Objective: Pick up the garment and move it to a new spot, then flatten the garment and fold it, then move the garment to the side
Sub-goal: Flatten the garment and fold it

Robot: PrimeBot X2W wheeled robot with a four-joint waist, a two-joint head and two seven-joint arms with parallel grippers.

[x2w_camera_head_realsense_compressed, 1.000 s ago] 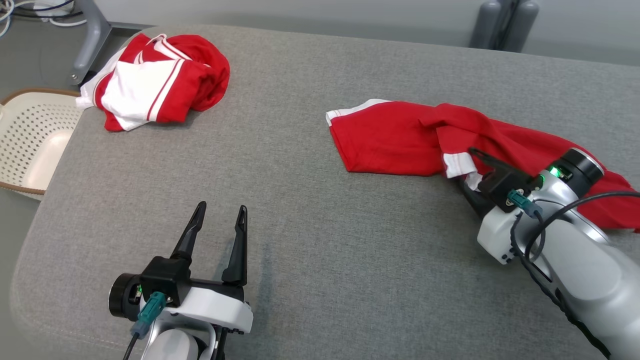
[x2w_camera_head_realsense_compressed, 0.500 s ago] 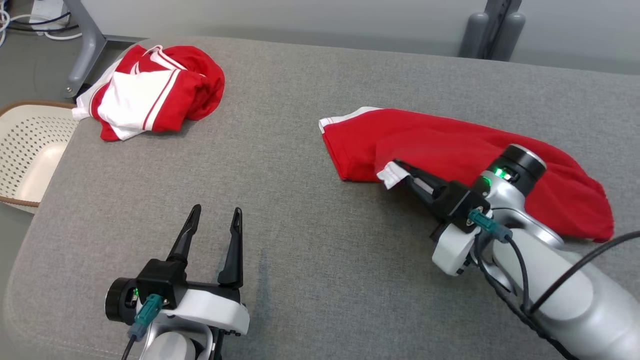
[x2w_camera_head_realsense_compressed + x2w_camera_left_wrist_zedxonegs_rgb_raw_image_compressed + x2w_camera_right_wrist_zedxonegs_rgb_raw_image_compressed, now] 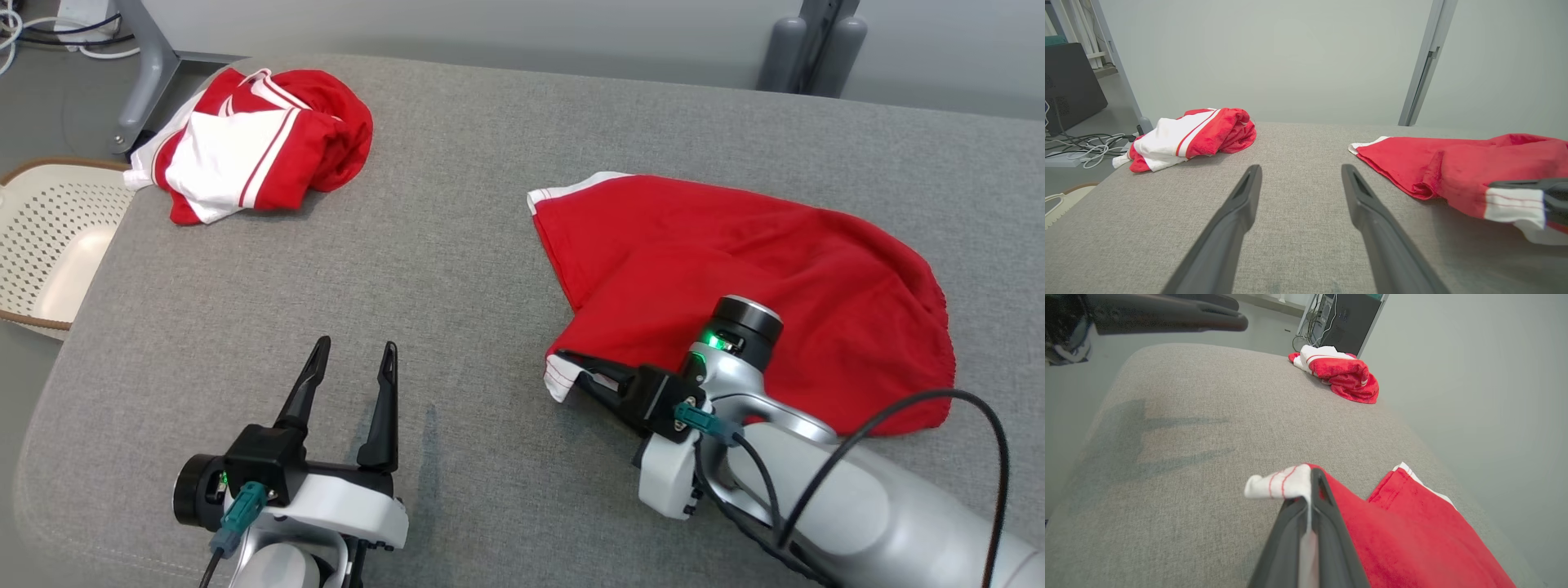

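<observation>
Garment [image 3: 735, 278]: one piece, red, soft napped knit with white trim. It lies mostly flat on the right half of the table top [image 3: 457, 269], a grey woven fabric surface with rounded corners. The long axis runs left to right in the head view, slanting nearer the robot toward the right. The right edge is gathered and puckered, and the far-left edge carries a straight white band.

Near items:
- Left gripper [image 3: 357, 351]: two long dark tapered fingers, spread apart with nothing between them. They point away from the robot over the near-left part of the table, well apart from the garment.
- Right gripper [image 3: 571, 365]: fingers pressed together, pinching the garment's white cuff corner [image 3: 559, 382]. They point left, toward the left gripper's side.
- White cuff corner: white band with thin red stripes, sticking out past the fingertips and lifted slightly off the table. The red cloth trails back from it under the pale forearm.
- Black cable [image 3: 898, 416]: loops over the right forearm.

Far items:
- Second garment [image 3: 253, 147]: red with white panels and thin red stripes, crumpled in a heap at the far-left corner of the table.
- Basket [image 3: 49, 237]: cream perforated plastic with a brown rim, beside the table's left edge and lower down.
- Grey metal leg [image 3: 147, 65]: beyond the far-left corner, with white and dark floor cables [image 3: 49, 24] near it.
- Grey upright posts [image 3: 816, 49]: past the far edge, against a pale wall.
</observation>
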